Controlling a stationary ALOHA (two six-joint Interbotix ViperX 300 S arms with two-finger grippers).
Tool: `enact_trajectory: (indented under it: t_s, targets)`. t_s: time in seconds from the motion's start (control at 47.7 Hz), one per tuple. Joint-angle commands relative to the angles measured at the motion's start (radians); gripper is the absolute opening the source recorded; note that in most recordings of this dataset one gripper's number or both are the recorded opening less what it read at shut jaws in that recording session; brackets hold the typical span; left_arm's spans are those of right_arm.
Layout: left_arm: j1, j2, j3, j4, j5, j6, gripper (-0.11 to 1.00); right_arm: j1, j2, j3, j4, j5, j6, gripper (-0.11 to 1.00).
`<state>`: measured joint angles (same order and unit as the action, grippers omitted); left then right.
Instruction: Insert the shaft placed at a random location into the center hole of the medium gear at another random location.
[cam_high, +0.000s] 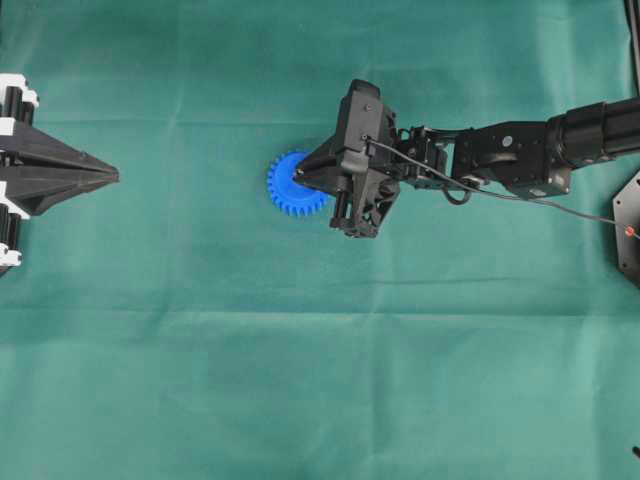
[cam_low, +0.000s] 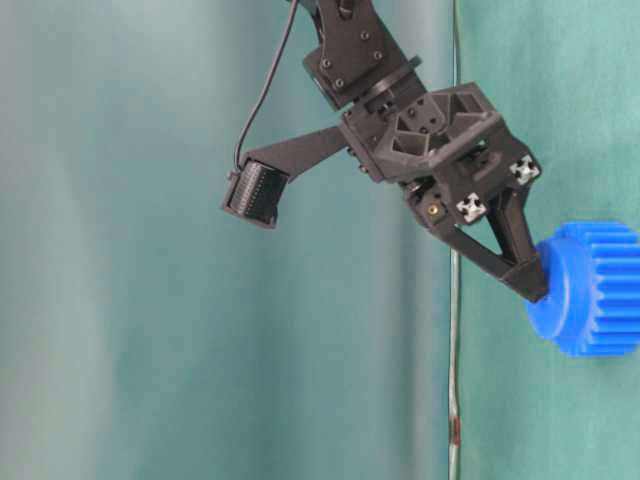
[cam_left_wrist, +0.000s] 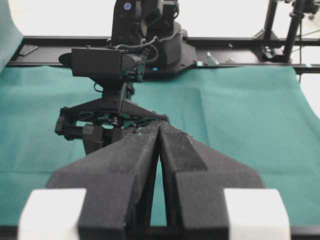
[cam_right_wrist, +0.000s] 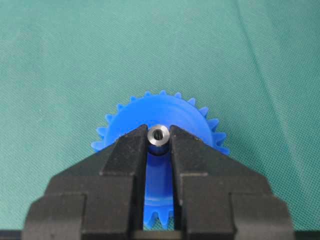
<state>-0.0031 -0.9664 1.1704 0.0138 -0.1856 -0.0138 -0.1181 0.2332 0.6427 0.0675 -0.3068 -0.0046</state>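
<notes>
A: Right gripper (cam_right_wrist: 160, 141) is down over the medium gear (cam_high: 290, 185). Jaws nearly closed, pinching the shaft (cam_right_wrist: 159, 137) between the tips. The wrist view shows the pin end-on, silvery, with a dark bore at its top.

B: And where is the gear?

A: Flat on the green surface (cam_high: 200, 380), near the middle, slightly toward the right arm's side. The table-level view shows the fingertips touching the raised hub face.

B: Is the shaft in the center hole yet?

A: Cannot tell for sure. The pin sits over the middle of the hub and hides the hole completely. From the side, the tips are right at the hub, so the lower end may be at the hole mouth or partly in. No view shows the lower end.

B: Left side?

A: Left gripper (cam_left_wrist: 159, 131) is parked at the left edge of the surface, well apart from the gear. Jaws pressed together, nothing between them.

B: So, progress?

A: My reading: pick-up is done, carry is done, the pin is lined up over the hub centre. Left to do: press it fully home, let go, lift clear. It needs to go straight down; a tilted pin would catch on the hole's rim, and the light plastic gear could slide on the cloth.
</notes>
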Motion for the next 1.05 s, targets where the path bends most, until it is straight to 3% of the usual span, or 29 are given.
enact_trajectory:
  t_s: [0.0,0.21,0.293,0.461,0.503,0.691,1.027]
  targets:
    - [-0.002,0.005,-0.023,0.002,-0.005,0.000,0.00,0.003,-0.012,-0.020,0.003,-0.002,-0.003,0.13]
    - [-0.002,0.005,-0.021,0.002,-0.005,0.000,0.00,0.003,-0.012,-0.020,0.003,0.005,-0.002,0.16]
    - [-0.002,0.005,-0.023,0.003,-0.006,0.000,0.00,0.003,-0.012,-0.023,0.002,0.005,-0.002,0.36]
    - [-0.002,0.005,-0.023,0.003,-0.005,0.000,0.00,0.009,-0.040,-0.029,0.002,0.014,-0.002,0.85]
    - [-0.002,0.003,-0.023,0.003,-0.006,0.000,0.00,0.009,-0.052,-0.028,0.003,0.015,-0.002,0.90]
    - [-0.002,0.003,-0.023,0.003,-0.006,0.000,0.00,0.009,-0.137,-0.011,-0.002,0.048,-0.006,0.80]
    - [-0.002,0.003,-0.023,0.003,-0.005,0.000,0.00,0.011,-0.267,0.034,-0.006,0.074,-0.009,0.80]
